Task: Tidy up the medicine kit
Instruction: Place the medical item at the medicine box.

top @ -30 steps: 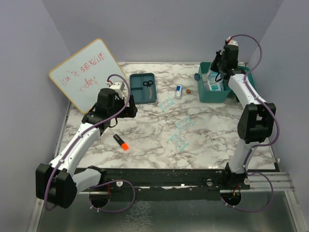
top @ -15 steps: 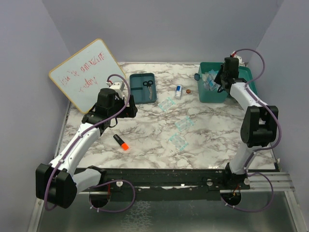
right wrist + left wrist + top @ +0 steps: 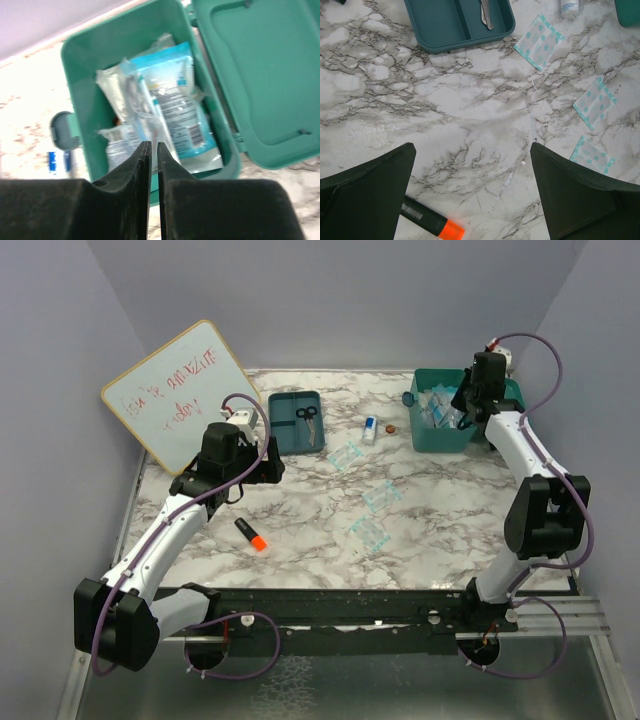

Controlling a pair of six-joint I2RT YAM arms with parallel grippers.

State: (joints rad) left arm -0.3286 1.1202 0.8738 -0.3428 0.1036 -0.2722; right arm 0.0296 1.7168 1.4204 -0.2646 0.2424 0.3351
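Sitting at the far right corner of the marble-patterned counter (image 3: 300, 570), the teal-green rectangular plastic medicine kit (image 3: 443, 435) has its hinged lid (image 3: 260, 75) thrown open. Blue-and-white sealed packets (image 3: 170, 100) lie inside; one bears a barcode, its print too blurred to read. The right tool (image 3: 154, 146) hovers above the kit, its fingers nearly together with a thin slit between them, clamping nothing. The left tool (image 3: 472, 146) stands wide apart and empty near a black marker with an orange cap (image 3: 427, 222). Red handwriting on the wooden-framed whiteboard (image 3: 185, 390) is illegible.
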